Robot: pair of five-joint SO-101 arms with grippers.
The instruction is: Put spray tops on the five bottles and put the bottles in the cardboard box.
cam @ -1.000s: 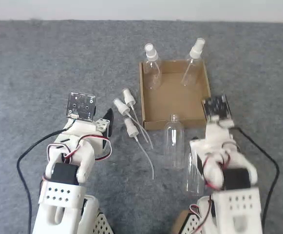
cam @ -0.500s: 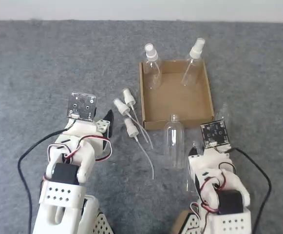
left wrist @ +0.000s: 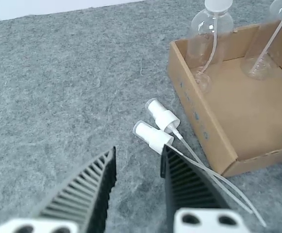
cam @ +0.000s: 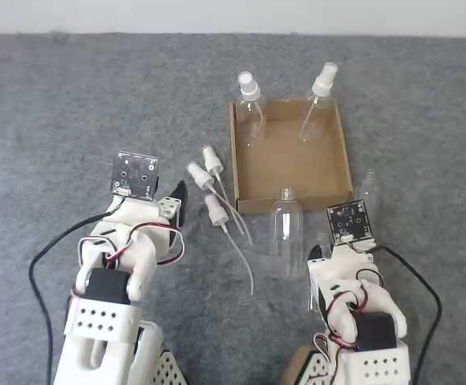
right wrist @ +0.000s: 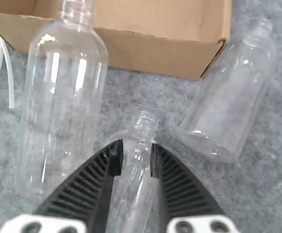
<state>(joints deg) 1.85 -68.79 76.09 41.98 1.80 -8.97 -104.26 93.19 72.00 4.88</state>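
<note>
Two capped bottles (cam: 250, 108) (cam: 319, 100) stand at the far end of the cardboard box (cam: 290, 164). They also show in the left wrist view, bottles (left wrist: 208, 29) and box (left wrist: 218, 131). Three spray tops (cam: 208, 180) lie on the carpet left of the box. My left gripper (cam: 176, 204) (left wrist: 137, 177) is open just short of two spray tops (left wrist: 157, 127). An uncapped bottle (cam: 286, 233) (right wrist: 60, 102) lies in front of the box. Another bottle (cam: 366, 186) (right wrist: 230, 102) rests by the box's near right corner. My right gripper (cam: 322, 250) (right wrist: 136, 148) is shut on a small clear bottle (right wrist: 141, 131), neck pointing to the box.
Grey carpet (cam: 72, 104) covers the table, with free room on the far left and far right. Long dip tubes (cam: 241, 245) trail from the spray tops toward the lying bottle. The box floor (cam: 293, 172) between and in front of the two capped bottles is bare.
My right arm has drawn back from the box's near right corner toward the near edge, uncovering the bottle beside that corner. The left arm has kept still.
</note>
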